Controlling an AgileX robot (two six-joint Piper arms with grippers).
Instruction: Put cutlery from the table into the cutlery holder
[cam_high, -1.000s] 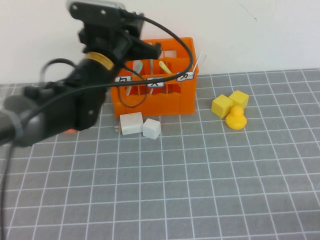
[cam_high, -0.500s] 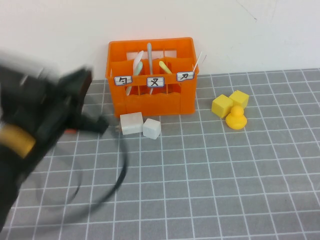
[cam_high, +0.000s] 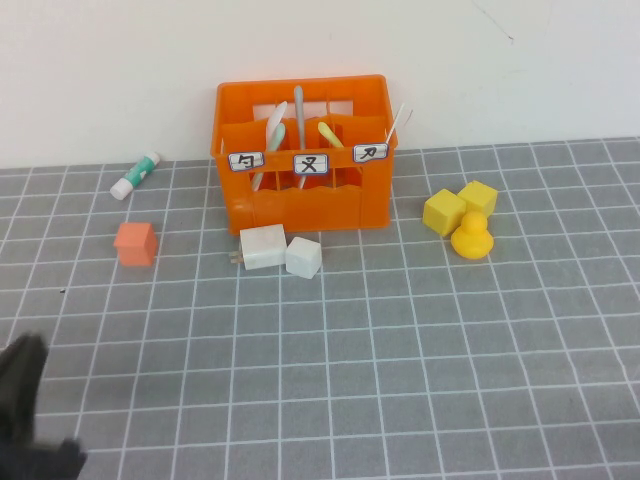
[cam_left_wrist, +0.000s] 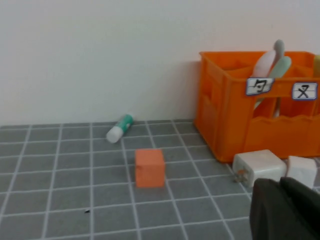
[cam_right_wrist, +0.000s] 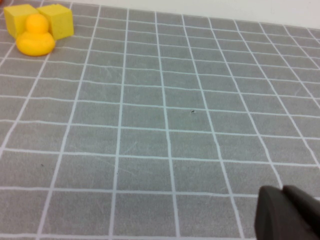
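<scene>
The left arm has pulled right back from the cutlery holder (cam_high: 303, 150): a second ago it loomed over the orange crate, and now only a dark blur of the left gripper (cam_high: 30, 420) shows at the near left corner of the table (cam_high: 400, 380). The light grey fork (cam_high: 298, 112) stands upright in the crate's middle compartment, behind the centre label, between the pale mint utensil (cam_high: 272, 135) and the yellow-handled utensil (cam_high: 330, 133). No cutlery lies loose on the grid, so the job looks finished.

With the arm gone, a green-capped tube (cam_high: 135, 175) and an orange cube (cam_high: 135, 243) show left of the crate (both were hidden behind it). The left jaws are shut on nothing. The right gripper (cam_right_wrist: 287, 215) is a dark corner in its own wrist view, jaws unreadable, over bare grid far from the yellow duck (cam_right_wrist: 34, 35).
</scene>
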